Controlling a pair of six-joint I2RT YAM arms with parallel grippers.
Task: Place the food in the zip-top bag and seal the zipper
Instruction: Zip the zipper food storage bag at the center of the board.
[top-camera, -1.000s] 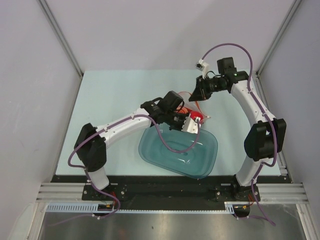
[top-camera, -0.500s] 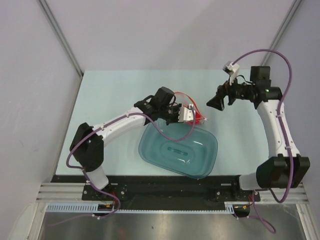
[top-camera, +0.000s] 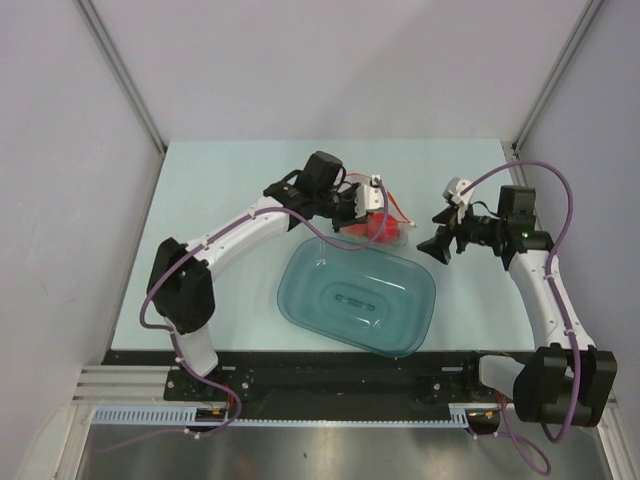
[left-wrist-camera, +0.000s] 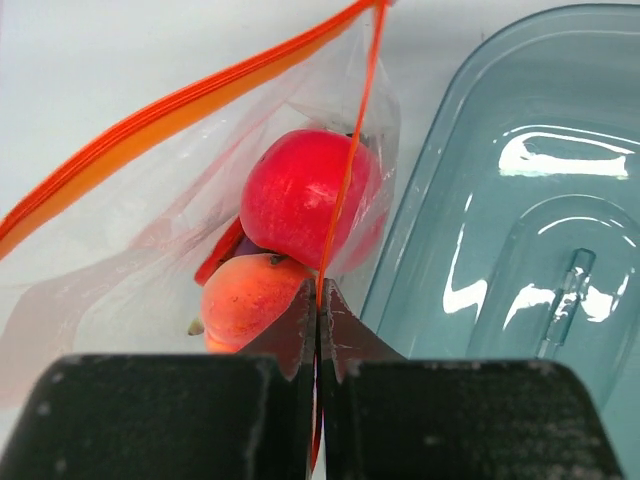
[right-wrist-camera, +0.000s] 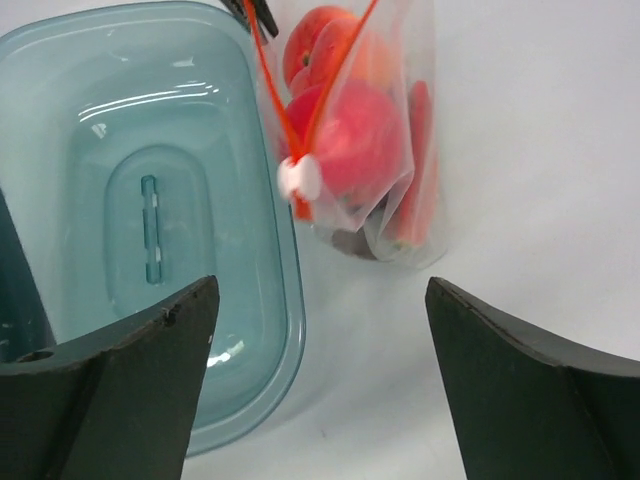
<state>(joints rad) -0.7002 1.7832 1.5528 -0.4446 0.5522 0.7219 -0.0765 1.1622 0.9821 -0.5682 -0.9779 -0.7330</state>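
The clear zip-top bag hangs just behind the teal tub, and the food is inside it. In the left wrist view a red apple sits above an orange round fruit. My left gripper is shut on the red-orange zipper, pinching the strip between its fingertips. The right wrist view shows the bag with the apple, a red-orange wedge slice and a white slider on the strip. My right gripper stands open and holds nothing, to the right of the bag.
A teal translucent tub lies on the pale table in front of the bag, its rim close to the bag's lower edge. The tub fills the left of the right wrist view.
My right gripper has let go of the bag, opened wide and drawn back to the right and nearer. The left gripper has moved slightly toward the back with the bag.
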